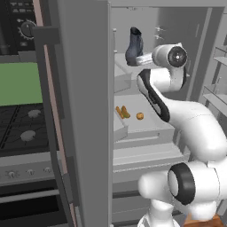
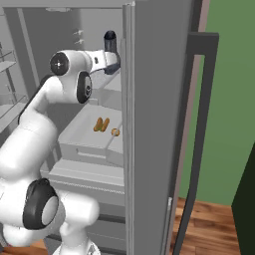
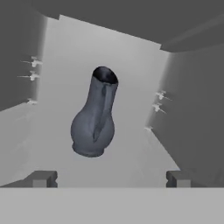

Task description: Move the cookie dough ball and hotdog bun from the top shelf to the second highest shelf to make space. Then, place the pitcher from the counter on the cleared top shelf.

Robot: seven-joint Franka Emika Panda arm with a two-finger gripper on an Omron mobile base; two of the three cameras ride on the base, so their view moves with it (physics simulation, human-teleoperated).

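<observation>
Setting: While the fridge is standing open in the middle of both base views, its grey door (image 1: 84, 111) is running down the left base view beside a stove (image 1: 24, 128) at the left edge.
Room: A green wall (image 2: 229, 89) and wooden floor (image 2: 209, 219) are showing at the right of the right base view.
Top shelf: The top shelf (image 1: 122, 60) is carrying the pitcher (image 1: 134, 46), upright, in the upper middle.
Second highest shelf: The second highest shelf (image 1: 150, 126) is holding the hotdog bun (image 1: 122, 111) and, just right of it and apart, the cookie dough ball (image 1: 139, 116).
Gripper: The gripper (image 3: 111, 178) is standing with its jaws wide apart, the fingertips (image 3: 41, 178) sitting at the bottom corners, clear of the pitcher.
Hand view alone: It is showing the pitcher's dark mouth and handle, centred against the pale rear wall.
Right base view alone: The gripper is hiding the lower part of the pitcher.
</observation>
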